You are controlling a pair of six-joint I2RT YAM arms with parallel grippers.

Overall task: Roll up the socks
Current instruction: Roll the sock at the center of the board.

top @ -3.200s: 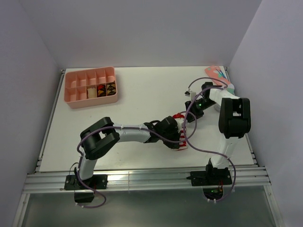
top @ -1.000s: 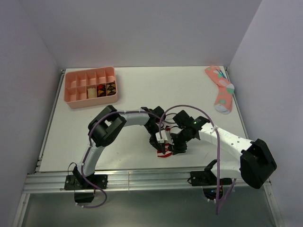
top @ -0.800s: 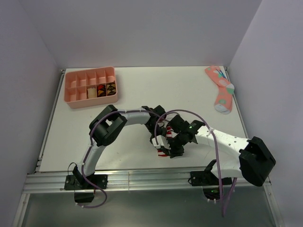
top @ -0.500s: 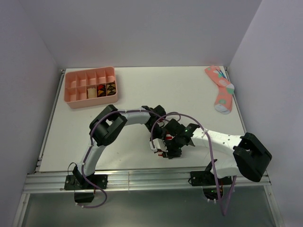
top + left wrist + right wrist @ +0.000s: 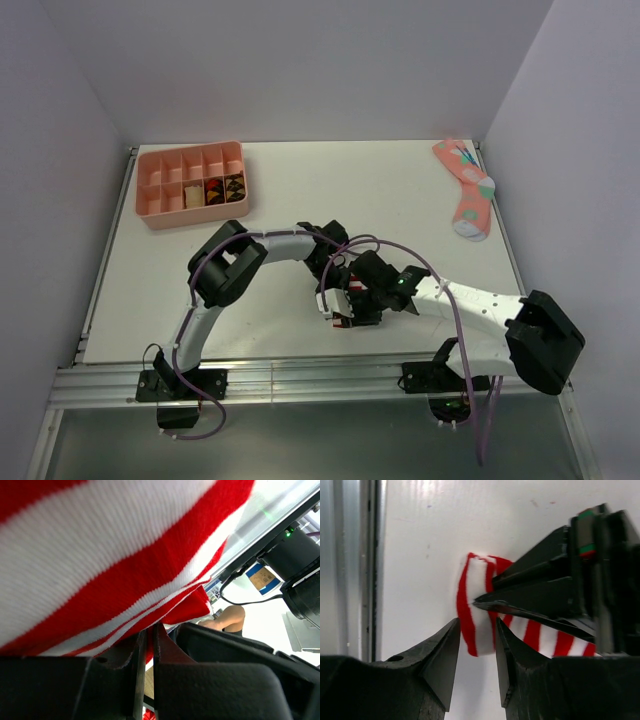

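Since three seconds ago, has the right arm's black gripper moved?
Yes: the right gripper moved from the far end of the red-and-white striped sock to its near end, nearer and leftward.

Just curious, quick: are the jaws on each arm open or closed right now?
Left gripper: closed on the striped sock.
Right gripper: astride that sock's end; part open.

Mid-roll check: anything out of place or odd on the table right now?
Nothing spilled or damaged. The only stray is the pink sock, lying alone in the far right corner, apart from the work. The striped sock is bunched up between the arms, pinched in the left tool, with the right tool at its free end.
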